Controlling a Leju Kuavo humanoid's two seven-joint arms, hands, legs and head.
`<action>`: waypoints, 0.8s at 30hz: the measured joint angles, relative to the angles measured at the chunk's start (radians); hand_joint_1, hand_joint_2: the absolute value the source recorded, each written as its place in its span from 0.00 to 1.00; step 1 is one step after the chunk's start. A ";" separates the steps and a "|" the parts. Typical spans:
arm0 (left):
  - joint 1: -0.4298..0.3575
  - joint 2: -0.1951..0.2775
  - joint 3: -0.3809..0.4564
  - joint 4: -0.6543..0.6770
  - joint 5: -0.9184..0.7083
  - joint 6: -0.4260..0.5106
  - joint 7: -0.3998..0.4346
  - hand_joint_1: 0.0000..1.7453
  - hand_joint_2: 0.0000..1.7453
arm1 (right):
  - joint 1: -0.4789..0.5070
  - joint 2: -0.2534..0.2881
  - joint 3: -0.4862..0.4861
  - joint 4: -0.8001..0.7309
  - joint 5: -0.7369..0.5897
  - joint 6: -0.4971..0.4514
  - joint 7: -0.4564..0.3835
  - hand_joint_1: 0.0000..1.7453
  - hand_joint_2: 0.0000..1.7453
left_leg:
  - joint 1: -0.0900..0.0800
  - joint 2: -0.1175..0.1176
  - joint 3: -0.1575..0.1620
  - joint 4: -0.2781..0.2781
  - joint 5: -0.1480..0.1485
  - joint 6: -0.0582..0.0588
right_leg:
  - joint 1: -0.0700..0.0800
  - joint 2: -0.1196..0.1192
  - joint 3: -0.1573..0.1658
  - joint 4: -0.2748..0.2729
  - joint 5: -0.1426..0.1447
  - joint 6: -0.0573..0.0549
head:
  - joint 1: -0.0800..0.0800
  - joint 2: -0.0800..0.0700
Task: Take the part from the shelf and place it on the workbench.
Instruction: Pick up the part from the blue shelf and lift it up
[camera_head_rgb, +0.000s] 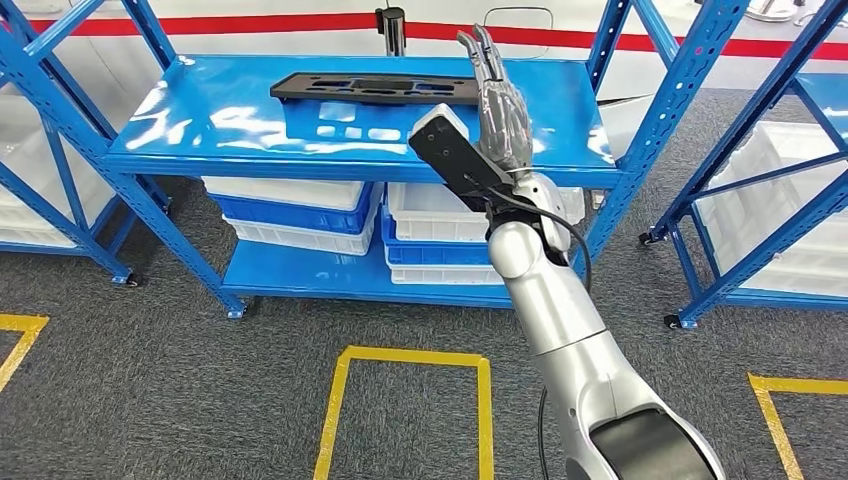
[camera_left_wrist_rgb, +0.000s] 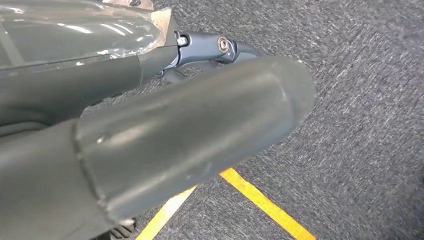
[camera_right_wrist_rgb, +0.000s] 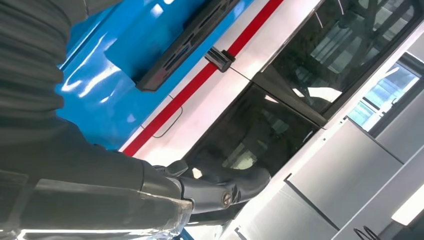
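The part (camera_head_rgb: 375, 88) is a long flat black plate with cut-outs. It lies toward the back of the blue shelf's top deck (camera_head_rgb: 220, 125); the right wrist view shows the part (camera_right_wrist_rgb: 185, 45) too. My right hand (camera_head_rgb: 500, 105) is raised above the deck's right side, just beyond the part's right end, with its fingers stretched straight and apart from the part. It holds nothing, and its fingers (camera_right_wrist_rgb: 215, 187) show against the white vehicle behind the shelf. My left hand (camera_left_wrist_rgb: 190, 130) hangs over the grey carpet, its thumb extended, nothing in it.
White and blue bins (camera_head_rgb: 300, 215) fill the lower shelf levels. More blue racks stand left and right, the right one (camera_head_rgb: 760, 150) holding a white bin. Yellow tape lines (camera_head_rgb: 410, 355) mark the carpet. A black post (camera_head_rgb: 392, 25) stands behind the shelf.
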 joint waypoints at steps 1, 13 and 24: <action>0.001 0.000 0.001 0.000 0.000 0.000 0.000 0.00 0.00 | 0.001 0.000 0.000 0.002 0.000 0.000 0.000 0.00 1.00 | 0.000 -0.001 -0.034 0.066 -0.024 -0.002 | 0.002 0.000 0.000 0.000 0.000 -0.001 | 0.000 0.000; -0.002 -0.002 0.010 0.000 -0.006 -0.002 -0.006 0.00 0.00 | -0.002 -0.001 0.001 0.006 0.012 -0.003 0.004 0.00 1.00 | -0.004 -0.002 0.078 -0.197 0.125 0.045 | 0.022 0.002 -0.021 0.043 -0.028 0.023 | 0.003 0.000; -0.003 -0.007 0.010 0.000 -0.009 -0.022 -0.002 0.00 0.00 | 0.027 -0.025 0.002 0.001 0.018 -0.004 0.013 0.00 1.00 | -0.010 -0.007 0.096 -0.196 0.100 0.029 | 0.015 -0.003 -0.013 0.005 0.000 0.036 | 0.008 0.000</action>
